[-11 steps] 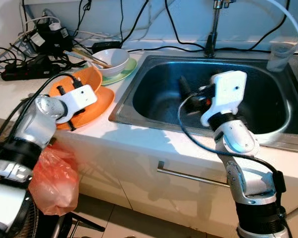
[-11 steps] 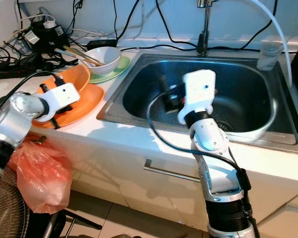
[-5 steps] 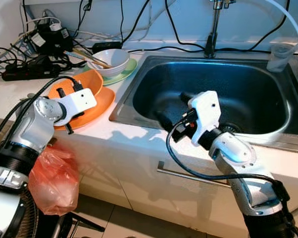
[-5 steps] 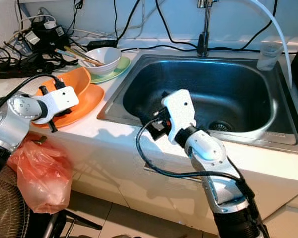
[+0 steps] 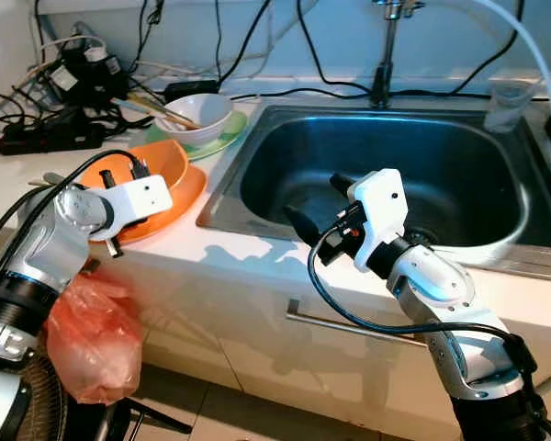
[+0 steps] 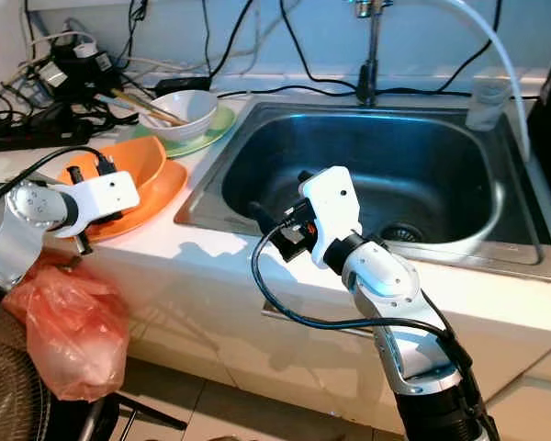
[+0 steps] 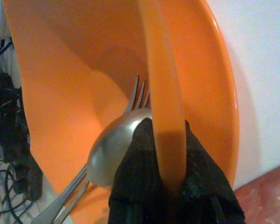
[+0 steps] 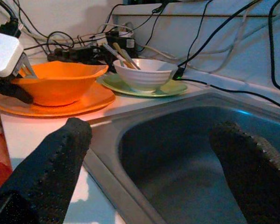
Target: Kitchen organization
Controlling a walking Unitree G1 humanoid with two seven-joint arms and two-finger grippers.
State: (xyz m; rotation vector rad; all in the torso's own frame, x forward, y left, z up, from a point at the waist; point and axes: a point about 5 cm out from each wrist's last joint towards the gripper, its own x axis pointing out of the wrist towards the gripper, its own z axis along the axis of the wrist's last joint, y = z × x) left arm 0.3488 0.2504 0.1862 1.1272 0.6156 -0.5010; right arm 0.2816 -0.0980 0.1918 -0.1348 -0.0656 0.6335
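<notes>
An orange bowl (image 5: 163,162) sits on an orange plate (image 5: 185,188) on the white counter left of the sink. My left gripper (image 7: 165,135) is shut on the bowl's near rim, one black finger inside and one outside. A spoon (image 7: 109,151) and a fork (image 7: 136,95) lie inside the bowl. My right gripper (image 5: 317,199) is open, hanging over the near left part of the steel sink (image 5: 441,175), with nothing between its fingers (image 8: 53,168). A white bowl (image 5: 202,112) holding chopsticks stands on a green plate (image 5: 230,129) behind the orange one.
Power strips and tangled cables (image 5: 55,96) crowd the back left of the counter. A faucet (image 5: 383,55) rises behind the sink, and a clear cup (image 5: 505,103) stands at its back right. A red plastic bag (image 5: 83,331) hangs below the counter's front edge.
My right arm has come down from upright over the sink and swung toward its near left edge. The left gripper stays on the bowl's rim. The camera shifted slightly.
</notes>
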